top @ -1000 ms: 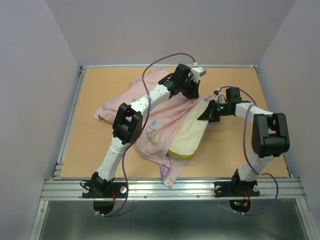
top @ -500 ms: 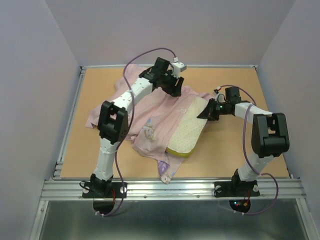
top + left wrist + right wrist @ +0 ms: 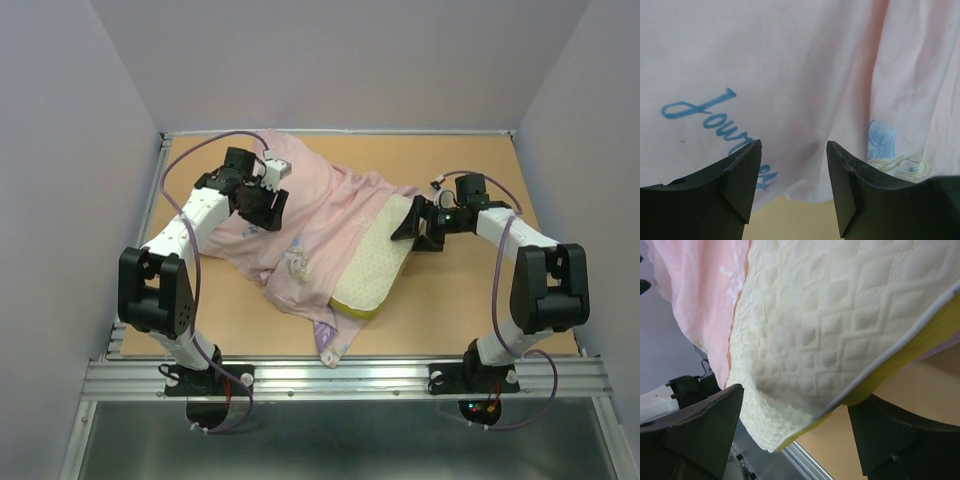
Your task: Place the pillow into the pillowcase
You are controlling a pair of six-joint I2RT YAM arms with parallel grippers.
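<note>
The pillowcase (image 3: pixel 310 215) lies crumpled, pale pink side up, across the middle of the table, draped over the far and left parts of the cream pillow (image 3: pixel 378 262). The pillow's yellow band (image 3: pixel 355 306) faces the near edge. My left gripper (image 3: pixel 268 207) hovers open over the case's left part. Its wrist view shows pink fabric (image 3: pixel 790 60) with blue script and nothing between the fingers (image 3: pixel 747 170). My right gripper (image 3: pixel 408 228) stands open at the pillow's far right corner. In its wrist view that quilted corner (image 3: pixel 830 315) sits unpinched between the wide jaws.
The orange table (image 3: pixel 480 300) has a raised metal rim (image 3: pixel 140 250) at the left and an aluminium rail (image 3: pixel 340 375) along the near edge. Grey walls close three sides. A purple printed flap (image 3: pixel 332 345) of the case pokes out near the front.
The left gripper let go of the pillowcase and swung from above the pillow's far end to the left. The case spread leftward. The right gripper opened off the pillow's corner.
</note>
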